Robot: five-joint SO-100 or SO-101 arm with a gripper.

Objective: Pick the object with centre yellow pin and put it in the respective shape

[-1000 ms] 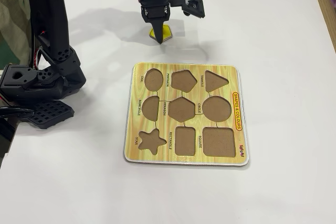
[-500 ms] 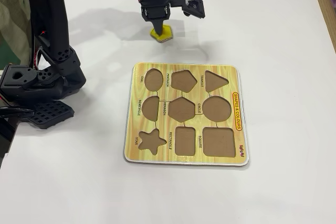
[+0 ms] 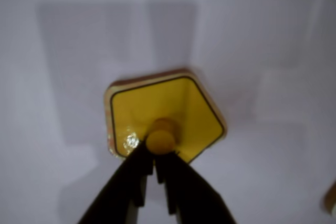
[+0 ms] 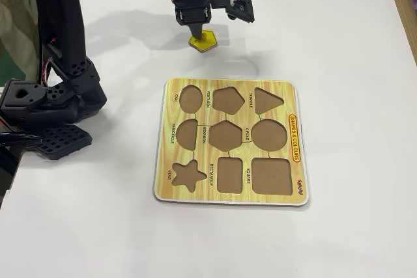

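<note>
A white desk fills the fixed view, its right far corner cut off by a strip of wood-coloured edge. On it, toward the near middle, lies the square puzzle board with nine empty brown cut-outs; the small labels beside them are only partly readable at this size. The black arm stands at the left, its upper links running out of the top of the picture and its base clipped by the left edge. Its end effector points straight down at the far side of the board, well apart from it. There sits the yellow pentagon piece, flat on the desk; the wrist view shows its dark outline but is too blurred for any lettering. The two dark fingers are pinched together against the centre peg, covering the piece's near edge.
</note>
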